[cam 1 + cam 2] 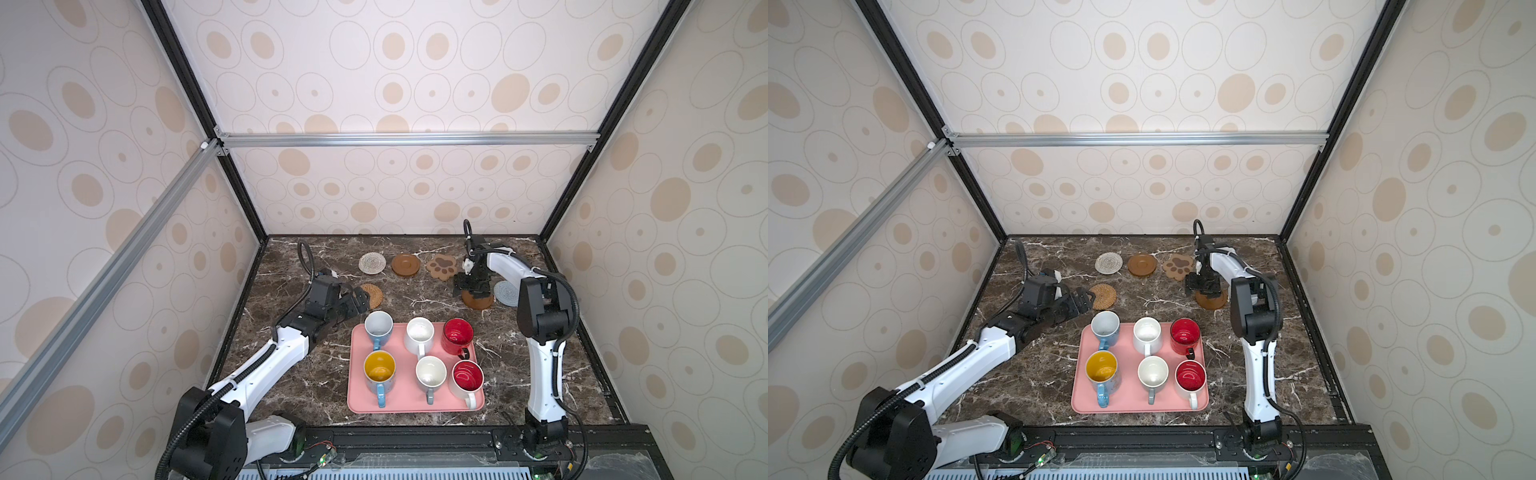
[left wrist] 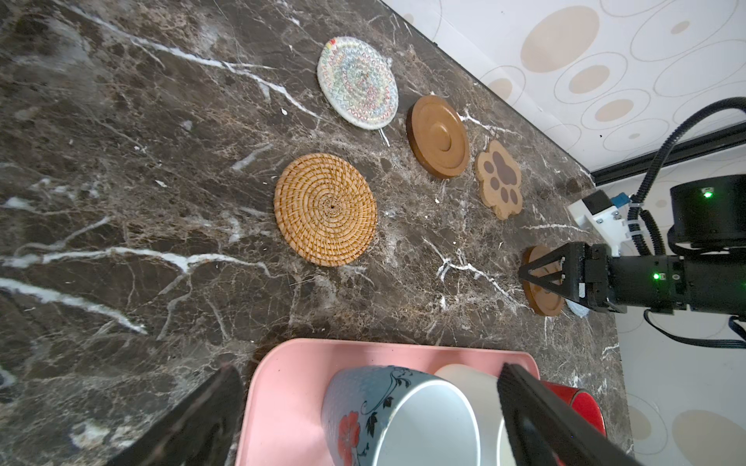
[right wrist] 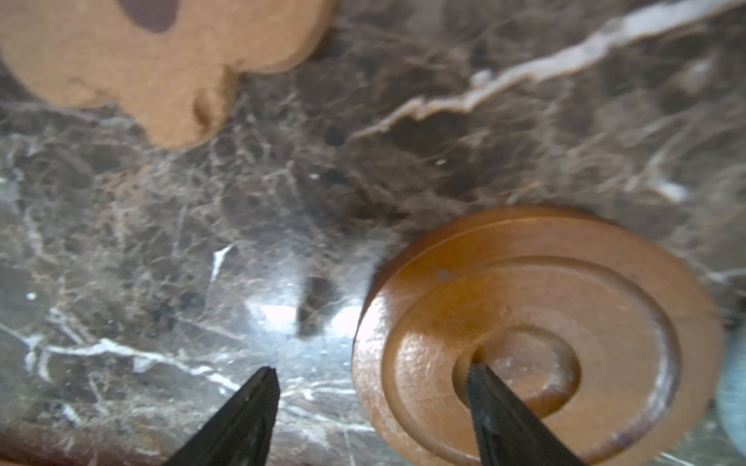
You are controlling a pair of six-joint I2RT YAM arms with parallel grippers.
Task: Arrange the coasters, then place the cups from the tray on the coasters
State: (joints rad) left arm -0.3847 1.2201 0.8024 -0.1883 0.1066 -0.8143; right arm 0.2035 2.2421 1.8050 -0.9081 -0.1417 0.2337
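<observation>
Six coasters lie on the marble: grey-white woven (image 1: 372, 263), brown disc (image 1: 406, 264), paw-shaped (image 1: 441, 267), tan rattan (image 1: 372, 294), a second brown disc (image 3: 565, 306) and pale blue-grey (image 1: 508, 293). My right gripper (image 3: 371, 373) is open over the second disc's edge, with one fingertip at its centre recess and the other above bare marble. The pink tray (image 1: 357, 399) holds six cups, among them the blue, white-inside cup (image 1: 379, 326) and the yellow-inside cup (image 1: 379, 370). My left gripper (image 2: 369, 403) is open, hovering over the tray's far left corner by the blue cup (image 2: 395, 415).
Patterned walls close in the marble table (image 1: 299, 374) on three sides. The right arm's elbow (image 1: 540, 307) stands above the table's right side, next to the pale blue-grey coaster. A black rail (image 1: 415, 440) runs along the front edge.
</observation>
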